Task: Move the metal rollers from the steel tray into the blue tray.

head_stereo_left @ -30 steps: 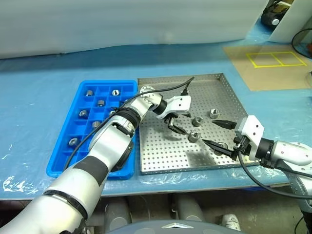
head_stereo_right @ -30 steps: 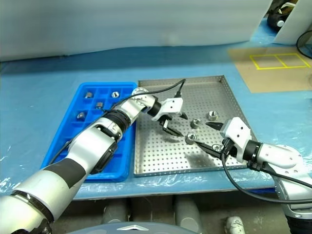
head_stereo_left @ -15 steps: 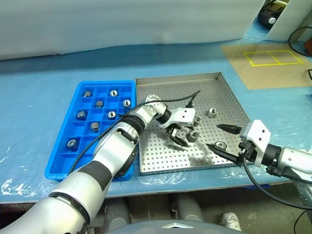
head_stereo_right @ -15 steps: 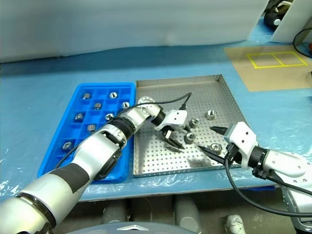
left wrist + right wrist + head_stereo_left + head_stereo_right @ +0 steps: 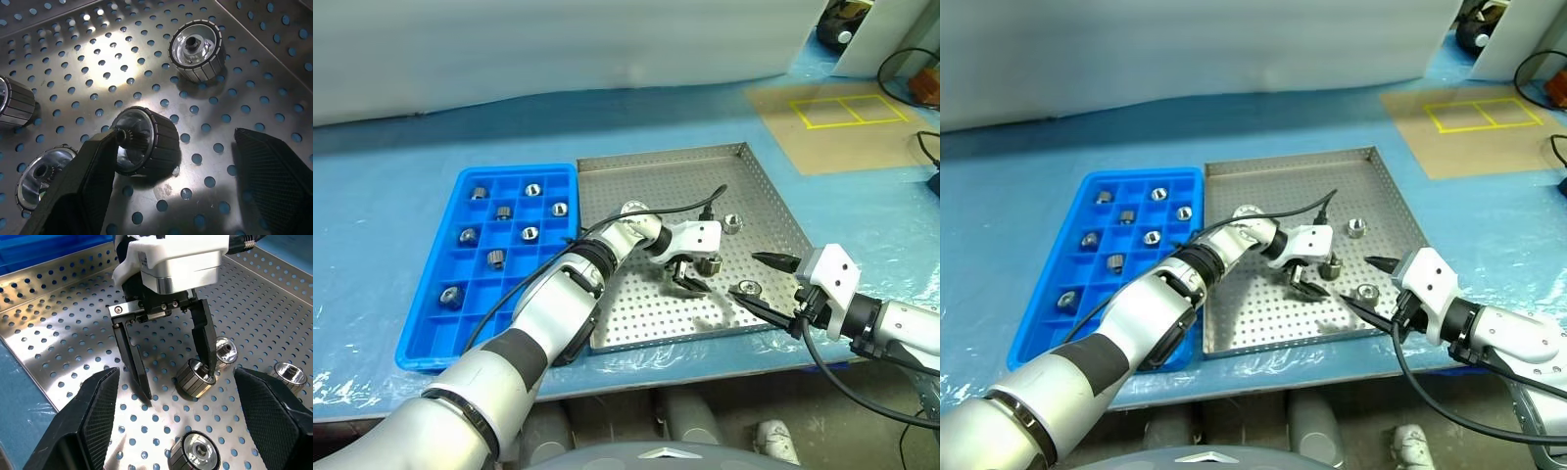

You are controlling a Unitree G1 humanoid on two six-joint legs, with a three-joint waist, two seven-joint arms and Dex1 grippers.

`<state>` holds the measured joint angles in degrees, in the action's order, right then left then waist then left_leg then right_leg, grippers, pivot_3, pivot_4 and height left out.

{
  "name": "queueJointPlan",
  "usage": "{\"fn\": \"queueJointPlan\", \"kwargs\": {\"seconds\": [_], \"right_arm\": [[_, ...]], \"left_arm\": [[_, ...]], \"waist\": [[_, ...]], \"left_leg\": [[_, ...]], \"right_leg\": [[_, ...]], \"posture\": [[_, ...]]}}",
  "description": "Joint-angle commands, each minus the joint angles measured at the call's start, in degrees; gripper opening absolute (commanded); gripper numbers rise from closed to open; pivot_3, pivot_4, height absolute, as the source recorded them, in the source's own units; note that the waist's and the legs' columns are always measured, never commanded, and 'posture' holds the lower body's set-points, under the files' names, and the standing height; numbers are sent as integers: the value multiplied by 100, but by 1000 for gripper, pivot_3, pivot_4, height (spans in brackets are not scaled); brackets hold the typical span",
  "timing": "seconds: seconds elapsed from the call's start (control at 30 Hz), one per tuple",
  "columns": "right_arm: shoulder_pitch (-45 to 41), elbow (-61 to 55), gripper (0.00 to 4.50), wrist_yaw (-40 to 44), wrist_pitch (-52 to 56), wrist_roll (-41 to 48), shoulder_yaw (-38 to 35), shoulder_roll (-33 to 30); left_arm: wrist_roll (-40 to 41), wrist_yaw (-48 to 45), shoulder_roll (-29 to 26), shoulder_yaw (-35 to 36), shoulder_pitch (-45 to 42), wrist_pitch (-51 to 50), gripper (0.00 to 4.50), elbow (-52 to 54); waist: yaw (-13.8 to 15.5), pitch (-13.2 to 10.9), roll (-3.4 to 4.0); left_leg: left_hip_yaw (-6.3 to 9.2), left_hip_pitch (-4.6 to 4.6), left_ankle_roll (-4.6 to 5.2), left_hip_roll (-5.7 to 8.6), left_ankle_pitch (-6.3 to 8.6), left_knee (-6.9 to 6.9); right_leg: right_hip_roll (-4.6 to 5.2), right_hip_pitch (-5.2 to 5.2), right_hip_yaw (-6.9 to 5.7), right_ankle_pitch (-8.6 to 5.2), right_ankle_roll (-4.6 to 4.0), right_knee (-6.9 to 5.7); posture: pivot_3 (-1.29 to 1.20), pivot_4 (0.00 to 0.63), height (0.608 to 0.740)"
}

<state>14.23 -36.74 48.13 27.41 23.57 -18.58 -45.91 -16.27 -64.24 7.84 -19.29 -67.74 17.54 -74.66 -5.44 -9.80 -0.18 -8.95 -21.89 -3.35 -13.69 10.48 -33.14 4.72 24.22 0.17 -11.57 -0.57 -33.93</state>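
Now our left gripper [image 5: 173,382] is open around a roller [image 5: 194,379] lying on its side; our right gripper [image 5: 766,285] waits open nearby.

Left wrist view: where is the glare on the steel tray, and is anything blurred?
In the left wrist view, bright glare lies on the steel tray floor beyond the nearest roller; the left gripper's near finger looks soft, the rollers sharp.
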Motion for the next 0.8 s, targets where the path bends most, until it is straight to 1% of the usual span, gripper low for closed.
{"fn": "queueJointPlan", "kwargs": {"seconds": [0.03,0.2,0.37,0.47,0.5,0.8], "right_arm": [[0,-258,3855,-67,-6,93,-182,-17],[-70,-226,3855,-96,-1,114,-153,-41],[-181,-163,3855,-98,-5,110,-87,-45],[-242,-124,3855,-86,-6,99,-52,-45],[-266,-108,3855,-80,-7,95,-39,-46],[-411,-29,3855,-58,-31,60,37,-58]], "left_arm": [[-187,49,15,-108,-10,-57,3936,-114],[-270,5,-34,-187,33,55,3936,-102],[-316,175,-89,-187,62,117,3936,-112],[-334,158,-134,-207,58,126,3319,-117],[-378,180,-148,-250,56,137,3035,-118],[-367,102,-166,-256,53,167,3035,-107]], "waist": [[-38,8,6],[-128,15,8],[-193,20,8],[-196,20,8],[-201,21,8],[-274,27,9]], "left_leg": [[0,-1,6,1,2,1],[-2,-11,31,30,14,1],[-3,-10,52,59,26,-3],[-3,-11,57,67,28,-7],[-3,-11,58,67,28,-7],[-2,-12,62,68,31,-7]], "right_leg": [[0,-5,-3,5,8,16],[35,-9,-7,6,10,30],[62,-18,-9,6,11,42],[71,-19,-8,6,11,43],[72,-20,-7,5,11,43],[73,-20,-9,3,15,44]], "posture": [[-672,150,740],[-665,150,740],[-650,150,740],[-644,150,740],[-643,150,740],[-633,150,740]]}}
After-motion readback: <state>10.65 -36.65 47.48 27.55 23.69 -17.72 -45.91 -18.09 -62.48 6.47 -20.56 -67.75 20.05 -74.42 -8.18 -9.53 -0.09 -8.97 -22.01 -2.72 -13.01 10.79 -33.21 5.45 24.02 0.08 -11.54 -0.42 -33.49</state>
